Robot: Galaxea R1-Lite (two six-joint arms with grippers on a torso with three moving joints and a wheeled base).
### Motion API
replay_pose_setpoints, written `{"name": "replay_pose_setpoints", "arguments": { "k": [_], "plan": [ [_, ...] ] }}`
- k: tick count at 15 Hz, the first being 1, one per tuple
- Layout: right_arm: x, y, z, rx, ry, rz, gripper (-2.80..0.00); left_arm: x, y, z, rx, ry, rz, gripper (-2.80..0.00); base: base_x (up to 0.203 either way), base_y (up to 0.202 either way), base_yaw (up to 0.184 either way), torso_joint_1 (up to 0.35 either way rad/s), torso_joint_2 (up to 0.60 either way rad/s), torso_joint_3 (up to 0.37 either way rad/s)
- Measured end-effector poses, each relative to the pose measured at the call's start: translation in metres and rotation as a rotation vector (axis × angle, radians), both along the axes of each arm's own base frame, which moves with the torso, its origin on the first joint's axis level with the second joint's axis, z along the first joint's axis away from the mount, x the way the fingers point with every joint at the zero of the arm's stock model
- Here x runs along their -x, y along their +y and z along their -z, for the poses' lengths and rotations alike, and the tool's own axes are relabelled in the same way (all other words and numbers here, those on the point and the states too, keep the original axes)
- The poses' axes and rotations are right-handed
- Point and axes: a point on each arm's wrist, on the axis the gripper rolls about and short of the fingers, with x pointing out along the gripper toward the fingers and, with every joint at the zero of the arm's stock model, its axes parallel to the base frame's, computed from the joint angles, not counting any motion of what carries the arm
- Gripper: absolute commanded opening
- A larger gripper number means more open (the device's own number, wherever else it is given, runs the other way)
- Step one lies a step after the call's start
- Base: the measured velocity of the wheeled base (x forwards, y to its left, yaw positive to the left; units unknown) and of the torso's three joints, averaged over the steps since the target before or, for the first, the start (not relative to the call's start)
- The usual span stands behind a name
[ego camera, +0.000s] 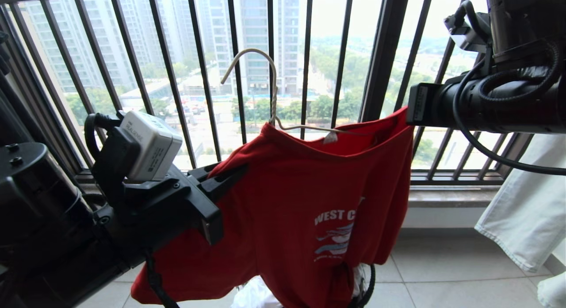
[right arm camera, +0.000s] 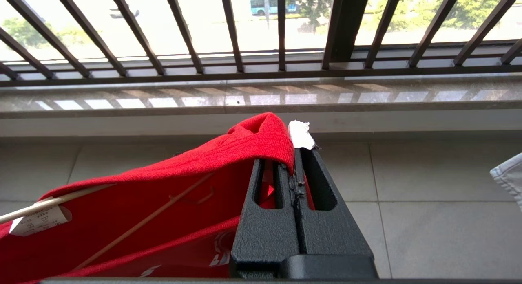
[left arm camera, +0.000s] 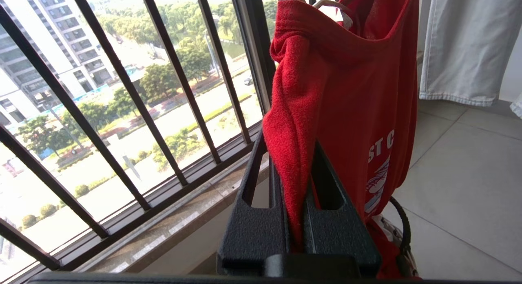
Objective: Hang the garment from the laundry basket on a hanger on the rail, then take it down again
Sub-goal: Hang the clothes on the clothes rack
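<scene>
Balcony railing (ego camera: 203, 78) — both hands raised, garment-clamped

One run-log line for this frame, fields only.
left gripper: shut on red T-shirt | right gripper: shut on its collar | white wire hanger: inside neck, hook free

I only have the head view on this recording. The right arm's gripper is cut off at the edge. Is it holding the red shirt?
Observer: Yes. The right gripper is shut on the garment at the neckline edge.
Operator: And the left one, is cloth really between its fingers?
Observer: The left gripper is shut on a bunched fold of the shirt.
Operator: Is the hanger inside the shirt?
Observer: The right wrist view shows the hanger, its thin arm running inside the neck opening, beside the care label.
</scene>
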Motion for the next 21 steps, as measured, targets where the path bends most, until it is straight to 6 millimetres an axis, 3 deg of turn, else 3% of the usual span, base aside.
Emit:
{"name": "replay_pose_setpoints", "arguments": {
  "k": [5,8,14,21],
  "plan": [
    [0.013,-0.004,-0.005,-0.005,-0.016,-0.014,-2.80,-0.004,0.000,0.004,-0.030,-0.002,-0.025,-2.80,0.000,0.000,0.000,0.000,0.00,0.000],
    [0.027,0.003,-0.007,-0.011,-0.022,-0.069,-2.80,-0.010,-0.002,0.007,-0.035,0.007,-0.072,-2.80,0.000,0.000,0.000,0.000,0.00,0.000],
    [0.052,0.045,-0.018,-0.050,-0.066,-0.253,-2.80,-0.011,-0.004,0.009,-0.038,0.015,-0.062,-2.80,0.000,0.000,0.000,0.000,0.00,0.000],
    [0.065,0.088,-0.011,-0.049,-0.050,-0.364,-2.80,-0.010,-0.004,0.009,-0.037,0.017,-0.055,-2.80,0.000,0.000,0.000,0.000,0.00,0.000]
  ]
}}
